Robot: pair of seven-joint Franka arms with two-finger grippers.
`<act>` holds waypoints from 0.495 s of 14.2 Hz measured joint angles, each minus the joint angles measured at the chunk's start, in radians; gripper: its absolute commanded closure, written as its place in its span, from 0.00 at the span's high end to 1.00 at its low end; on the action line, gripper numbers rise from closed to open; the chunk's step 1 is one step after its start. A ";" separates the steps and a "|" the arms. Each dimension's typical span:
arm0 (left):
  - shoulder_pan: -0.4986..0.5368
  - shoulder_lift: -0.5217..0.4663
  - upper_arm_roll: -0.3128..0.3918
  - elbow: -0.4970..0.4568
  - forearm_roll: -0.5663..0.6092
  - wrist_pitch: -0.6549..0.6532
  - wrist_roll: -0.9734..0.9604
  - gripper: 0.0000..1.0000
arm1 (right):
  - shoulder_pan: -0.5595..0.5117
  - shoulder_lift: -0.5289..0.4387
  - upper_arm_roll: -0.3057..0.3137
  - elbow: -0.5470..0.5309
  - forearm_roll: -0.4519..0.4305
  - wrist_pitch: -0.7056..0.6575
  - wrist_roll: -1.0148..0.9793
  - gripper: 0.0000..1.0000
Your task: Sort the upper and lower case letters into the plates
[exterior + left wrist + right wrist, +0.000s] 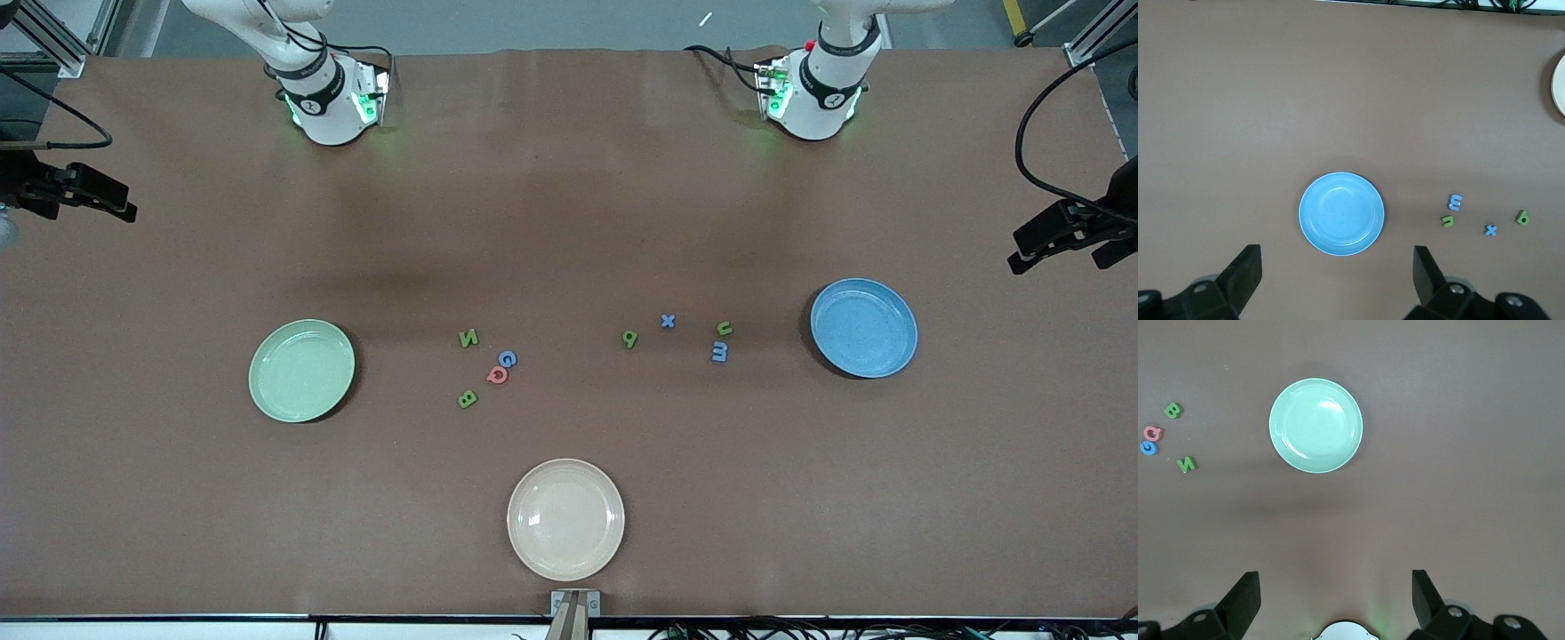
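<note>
Nothing is sorted yet: the green plate (pixel 301 370) at the right arm's end of the counter (pixel 569 178) and the blue plate (pixel 863 327) at the left arm's end both sit bare. Capitals N (pixel 468 338), G (pixel 507 358), Q (pixel 497 375), B (pixel 467 399) cluster between them (small letters (pixel 719 353) lie nearer the blue). The left claw (pixel 1337 280) and right claw (pixel 1335 600) hang high, jaws apart, holding nothing. Next, I'd guess, one descends squarely over a single letter.
</note>
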 measured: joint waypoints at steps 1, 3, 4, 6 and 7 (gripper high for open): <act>0.000 0.000 0.000 0.000 0.000 -0.001 0.000 1.00 | -0.001 -0.002 0.000 -0.002 0.000 0.002 0.000 1.00; 0.000 -0.002 0.000 0.000 -0.001 -0.008 0.000 1.00 | -0.002 -0.023 0.000 -0.039 0.000 0.031 0.000 1.00; 0.000 -0.003 0.000 0.000 -0.002 -0.009 0.000 1.00 | -0.002 -0.041 0.000 -0.066 0.000 0.049 0.000 1.00; 0.000 -0.003 0.000 0.000 -0.004 -0.012 0.000 1.00 | -0.003 -0.070 0.000 -0.107 0.000 0.068 0.000 1.00; 0.000 -0.003 0.000 -0.001 -0.006 -0.019 0.000 1.00 | -0.004 -0.079 0.000 -0.115 0.000 0.070 0.000 1.00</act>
